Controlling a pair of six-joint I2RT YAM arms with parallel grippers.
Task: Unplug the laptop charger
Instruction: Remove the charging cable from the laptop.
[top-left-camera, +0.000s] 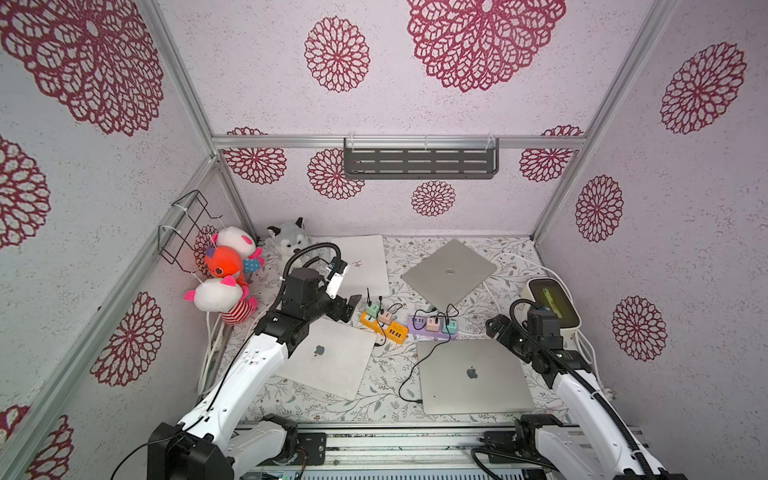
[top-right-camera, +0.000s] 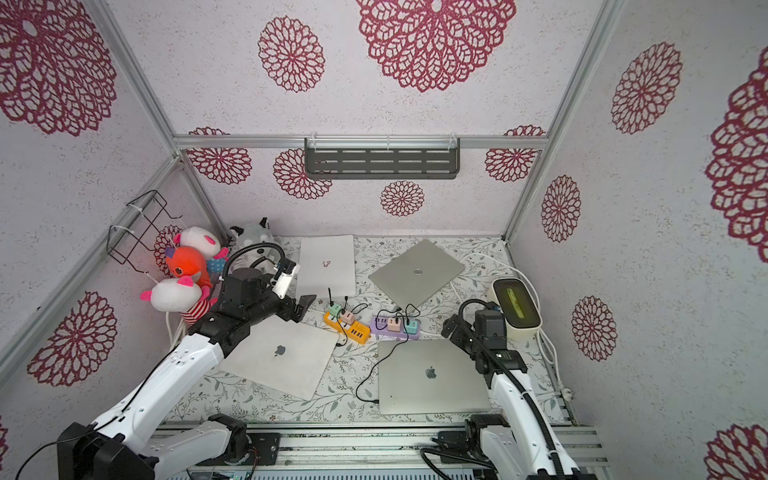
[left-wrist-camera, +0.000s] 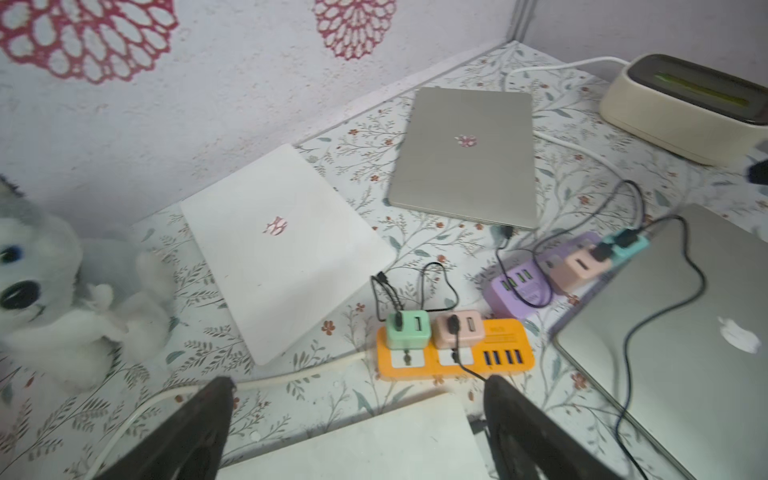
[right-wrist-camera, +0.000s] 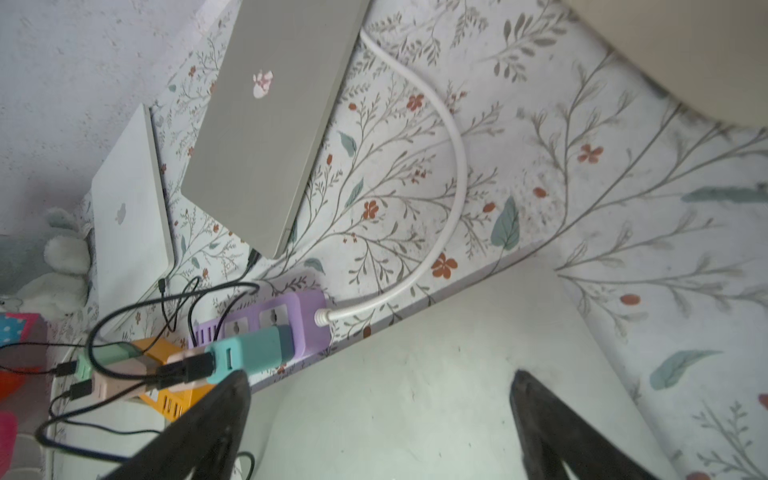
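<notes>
Four small charger blocks stand plugged in at mid-table: a green one (left-wrist-camera: 407, 330) and a pink one (left-wrist-camera: 459, 328) on the orange power strip (top-left-camera: 384, 326), and another pink one (left-wrist-camera: 579, 268) and a teal one (right-wrist-camera: 249, 349) on the purple power strip (top-left-camera: 432, 326). Black cables run from them to the laptops; one enters the left edge of the front right laptop (top-left-camera: 473, 376). My left gripper (top-left-camera: 351, 307) hangs open just left of the orange strip, over the corner of the front left laptop (top-left-camera: 328, 357). My right gripper (top-left-camera: 494, 326) is open above the front right laptop's far corner, right of the purple strip.
A white laptop (top-left-camera: 365, 266) and a grey laptop (top-left-camera: 449, 272) lie at the back. A cream box (top-left-camera: 552, 305) with white cords sits by the right wall. Plush toys (top-left-camera: 224, 274) and a husky plush (top-left-camera: 289, 241) crowd the back left corner.
</notes>
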